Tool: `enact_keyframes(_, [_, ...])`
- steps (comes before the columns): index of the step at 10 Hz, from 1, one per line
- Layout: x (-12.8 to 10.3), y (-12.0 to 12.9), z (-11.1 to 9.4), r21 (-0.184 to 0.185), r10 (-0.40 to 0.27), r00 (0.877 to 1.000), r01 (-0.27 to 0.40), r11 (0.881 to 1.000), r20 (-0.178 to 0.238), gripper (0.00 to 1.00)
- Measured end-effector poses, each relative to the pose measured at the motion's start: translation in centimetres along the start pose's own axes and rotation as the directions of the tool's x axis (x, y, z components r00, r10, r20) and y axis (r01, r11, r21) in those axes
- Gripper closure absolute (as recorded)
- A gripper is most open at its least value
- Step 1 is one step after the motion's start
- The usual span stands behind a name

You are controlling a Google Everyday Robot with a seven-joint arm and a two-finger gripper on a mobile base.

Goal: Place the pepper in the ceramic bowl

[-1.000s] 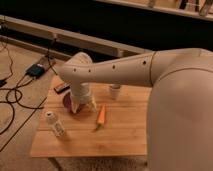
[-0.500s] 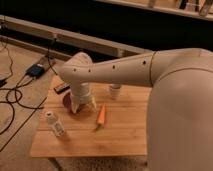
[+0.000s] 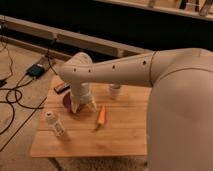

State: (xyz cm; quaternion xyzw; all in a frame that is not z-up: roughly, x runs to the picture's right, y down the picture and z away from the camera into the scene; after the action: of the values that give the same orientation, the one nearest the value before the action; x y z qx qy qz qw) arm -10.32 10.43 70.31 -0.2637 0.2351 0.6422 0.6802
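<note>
The orange pepper (image 3: 101, 116) lies on the wooden table (image 3: 125, 135), its tapered end toward the front. The dark maroon ceramic bowl (image 3: 67, 102) sits to its left, mostly hidden behind my arm. My gripper (image 3: 83, 106) hangs at the end of the white arm, well above the table between the bowl and the pepper, a little left of the pepper. It holds nothing that I can see.
A white bottle (image 3: 55, 124) lies at the table's front left. A small white cup (image 3: 115, 92) stands behind the pepper. A dark flat object (image 3: 61, 88) lies at the back left edge. Cables and a black box (image 3: 36, 70) are on the floor to the left.
</note>
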Motion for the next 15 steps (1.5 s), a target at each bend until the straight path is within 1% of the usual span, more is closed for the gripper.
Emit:
enact_keyframes(3, [0.0,0.0,0.0,0.000,0.000,1.000,0.000,1.000,-0.001,0.35])
enact_keyframes(5, [0.0,0.0,0.5,-0.004,-0.012,1.000,0.012,1.000,-0.008,0.35])
enact_keyframes(6, [-0.2,0.2,1.0,-0.016,-0.020,1.000,0.019,1.000,-0.009,0.35])
enact_keyframes(7, [-0.6,0.3,1.8,-0.035,-0.027,1.000,0.026,0.999,-0.009,0.35])
enact_keyframes(9, [-1.8,-0.5,3.7,-0.063,-0.019,1.000,0.018,0.998,-0.004,0.35])
enact_keyframes(10, [-2.1,-0.9,4.4,-0.068,-0.011,1.000,0.011,0.998,-0.006,0.35])
enact_keyframes(11, [-2.6,-1.9,6.0,-0.072,0.007,1.000,-0.008,0.997,-0.015,0.35])
enact_keyframes(14, [-3.2,-4.1,9.4,-0.053,0.046,0.998,-0.049,0.997,-0.049,0.35])
enact_keyframes(15, [-3.3,-4.5,10.3,-0.049,0.054,0.997,-0.057,0.997,-0.057,0.35])
